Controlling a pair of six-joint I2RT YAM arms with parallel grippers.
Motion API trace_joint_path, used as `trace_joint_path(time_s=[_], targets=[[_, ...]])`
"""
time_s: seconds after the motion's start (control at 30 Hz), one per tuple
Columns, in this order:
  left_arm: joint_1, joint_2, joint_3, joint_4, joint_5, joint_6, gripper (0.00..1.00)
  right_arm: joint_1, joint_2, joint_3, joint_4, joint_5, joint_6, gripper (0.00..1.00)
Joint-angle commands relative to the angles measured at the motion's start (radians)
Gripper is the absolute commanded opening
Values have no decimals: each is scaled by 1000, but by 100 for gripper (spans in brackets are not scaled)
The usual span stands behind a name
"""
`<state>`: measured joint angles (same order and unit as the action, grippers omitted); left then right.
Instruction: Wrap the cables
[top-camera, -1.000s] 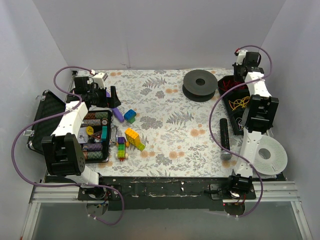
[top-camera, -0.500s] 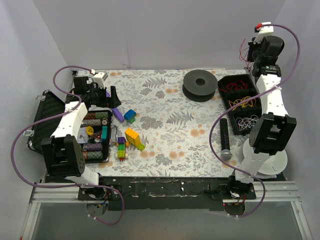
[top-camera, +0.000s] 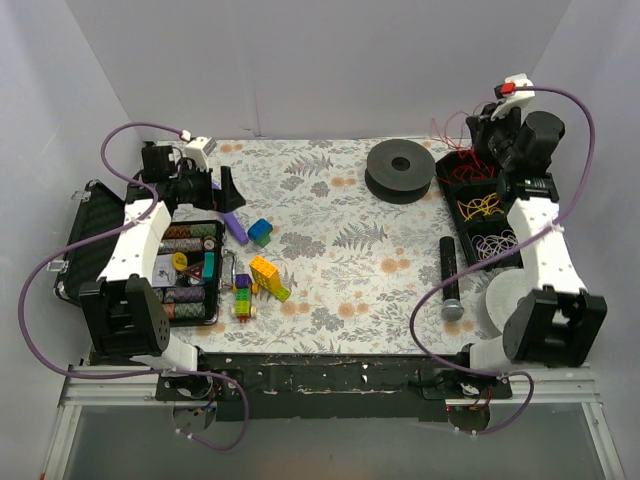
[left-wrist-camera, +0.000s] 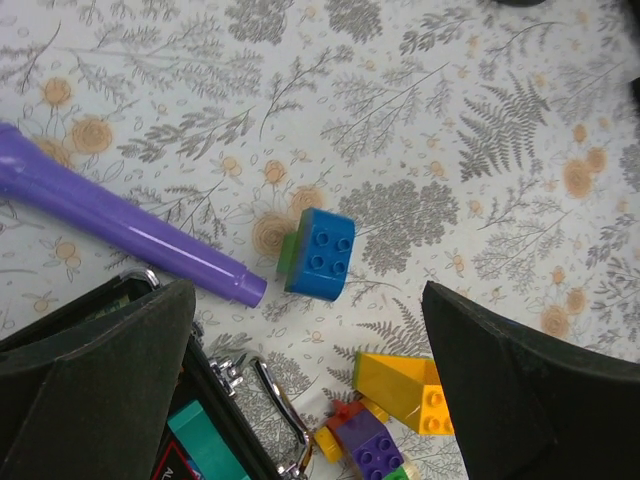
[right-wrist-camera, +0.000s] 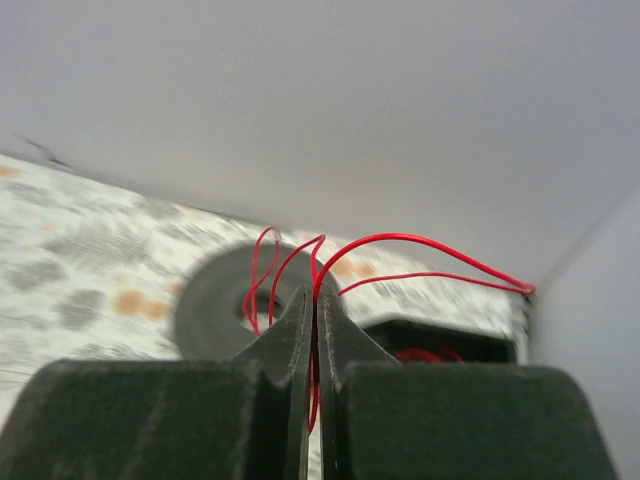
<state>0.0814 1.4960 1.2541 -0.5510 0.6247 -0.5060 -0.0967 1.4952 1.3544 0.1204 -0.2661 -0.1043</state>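
My right gripper is shut on thin red cables, whose loops rise above the closed jaws. In the top view the right gripper hangs in the air over the back end of the black divided bin, with red cables trailing from it toward more red strands in the bin's back section. The black spool lies flat just left of the bin and shows blurred behind the jaws in the right wrist view. My left gripper is open and empty above the far left of the table.
The bin also holds yellow wires and pale wires. A black cylinder lies right of centre. Toy bricks, a purple tube and an open black case sit at the left. A white spool lies near the right arm's base.
My right gripper rose high out of the bin with red cables. The left arm shifted slightly.
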Motion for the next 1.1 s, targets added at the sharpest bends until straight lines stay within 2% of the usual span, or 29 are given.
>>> trace_joint_path(time_s=[0.0, 0.1, 0.13, 0.27, 0.37, 0.43, 0.53, 0.67, 0.83, 0.9, 0.93, 0.97, 1.03, 1.07], targets=[[-9, -65, 122, -58, 170, 18, 98, 43, -211, -70, 243, -261, 160, 1], [-66, -75, 182, -93, 223, 15, 97, 139, -282, -139, 298, -364, 219, 1], [-134, -77, 214, -111, 231, 18, 97, 175, -299, -150, 297, -398, 216, 1], [-258, -82, 336, -171, 302, 17, 98, 352, -325, -166, 262, -533, 216, 1], [-290, -89, 421, -178, 449, -23, 98, 463, -331, -185, 243, -527, 224, 1], [-298, -100, 464, -175, 490, -43, 98, 518, -336, -207, 265, -493, 245, 1], [-316, -118, 469, -190, 489, -25, 98, 584, -328, -230, 309, -466, 302, 1], [-364, -122, 394, -184, 452, 0, 98, 661, -306, -218, 311, -411, 301, 1], [-422, -108, 354, -127, 377, 0, 95, 707, -259, -192, 341, -449, 330, 1], [-436, -100, 346, -115, 342, 1, 85, 710, -244, -190, 383, -482, 369, 1], [-437, -97, 338, -112, 337, 0, 70, 707, -237, -192, 407, -496, 389, 1], [-437, -95, 338, -113, 330, -2, 43, 709, -231, -195, 424, -505, 406, 1], [-437, -98, 340, -133, 304, 3, 0, 704, -222, -190, 409, -493, 416, 1], [-437, -106, 344, -148, 272, 10, 0, 703, -220, -189, 382, -478, 407, 1]])
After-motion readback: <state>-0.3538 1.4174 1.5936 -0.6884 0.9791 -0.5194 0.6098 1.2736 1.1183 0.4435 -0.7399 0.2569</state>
